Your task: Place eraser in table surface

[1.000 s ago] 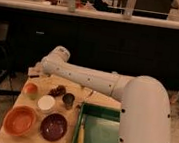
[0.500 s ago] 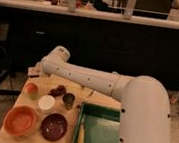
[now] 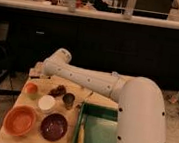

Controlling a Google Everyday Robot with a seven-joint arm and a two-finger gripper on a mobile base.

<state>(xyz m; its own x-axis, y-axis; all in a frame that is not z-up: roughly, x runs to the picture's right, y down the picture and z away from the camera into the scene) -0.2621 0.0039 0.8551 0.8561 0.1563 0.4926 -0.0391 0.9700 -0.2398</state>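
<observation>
My arm reaches from the right across the table surface (image 3: 95, 98), a light tan wooden top, to its far left corner. The gripper (image 3: 39, 71) is at the arm's end, low over that corner, mostly hidden behind the white wrist. A small pale shape (image 3: 33, 71) shows right at the gripper over the table's back left edge; I cannot tell whether it is the eraser or whether it is held. No eraser shows clearly anywhere else on the table.
On the table's left half stand an orange bowl (image 3: 20, 120), a dark maroon bowl (image 3: 54, 126), a small white bowl (image 3: 46, 102), a small orange cup (image 3: 31, 87), a dark cup (image 3: 68, 100) and a brown lump (image 3: 57, 89). A green tray (image 3: 102, 131) holding a yellow stick-like item (image 3: 80, 135) sits on the right. A dark counter stands behind.
</observation>
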